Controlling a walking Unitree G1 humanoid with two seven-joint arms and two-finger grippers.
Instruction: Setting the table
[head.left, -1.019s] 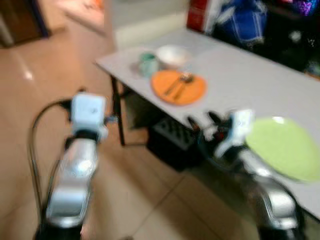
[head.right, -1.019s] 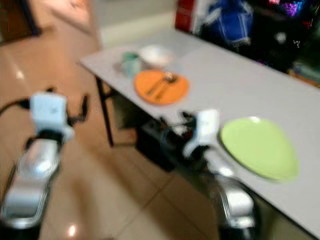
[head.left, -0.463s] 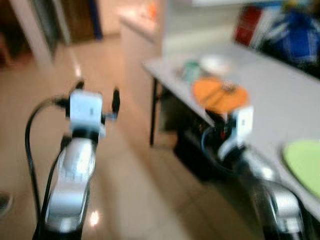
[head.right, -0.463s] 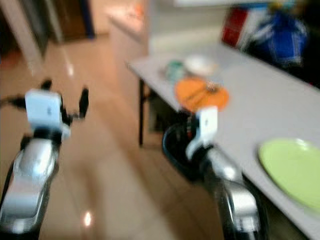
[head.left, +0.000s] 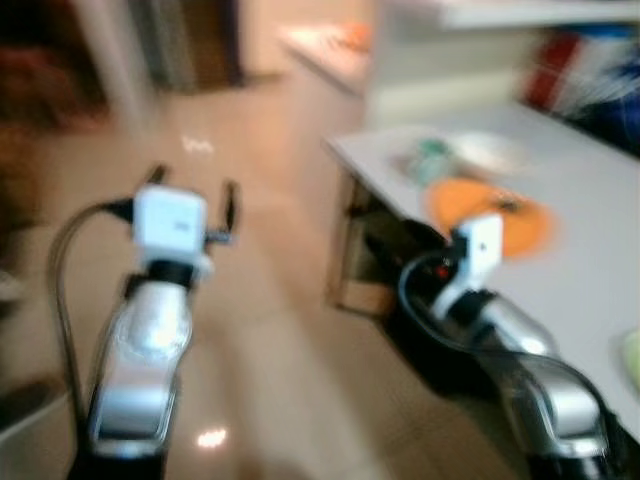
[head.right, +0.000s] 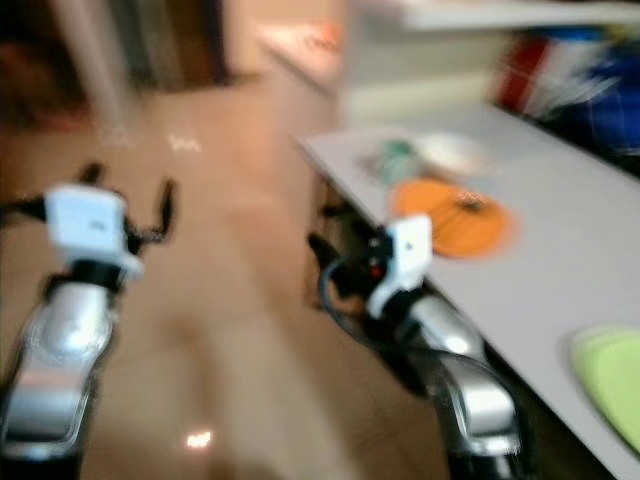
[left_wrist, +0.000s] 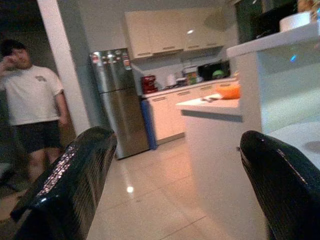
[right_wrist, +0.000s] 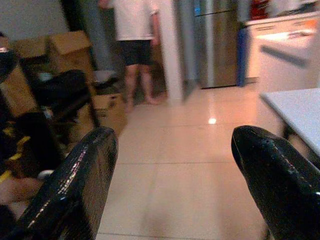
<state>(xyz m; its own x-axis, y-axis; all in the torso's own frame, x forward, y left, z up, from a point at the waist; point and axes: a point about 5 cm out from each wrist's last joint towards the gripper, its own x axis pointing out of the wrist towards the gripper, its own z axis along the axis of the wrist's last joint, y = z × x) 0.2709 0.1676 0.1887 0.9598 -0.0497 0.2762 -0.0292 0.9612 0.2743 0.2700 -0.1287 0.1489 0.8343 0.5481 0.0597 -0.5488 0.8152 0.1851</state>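
The head views are blurred. A white table (head.left: 590, 270) stands at the right, carrying an orange plate (head.left: 490, 215) with cutlery on it, a white bowl (head.left: 488, 152) and a green cup (head.left: 432, 158). A green plate (head.right: 612, 385) shows at the right edge. My left gripper (head.left: 192, 183) is raised over the tiled floor, left of the table, open and holding nothing. My right gripper (right_wrist: 170, 185) hangs beside the table's near edge, also open and holding nothing. Both point away from the table, toward the room.
A person (left_wrist: 35, 110) in a white shirt and dark shorts stands by a pillar near a steel fridge (left_wrist: 117, 100). A kitchen counter (left_wrist: 215, 105) lies beyond. Cardboard boxes (right_wrist: 55, 50) and dark clutter (right_wrist: 30, 130) sit at one side. Tiled floor (head.left: 280, 350) stretches ahead.
The camera has swung left, so the table and its dishes have slid right and the green plate is nearly out of frame. Both arms have moved a little.
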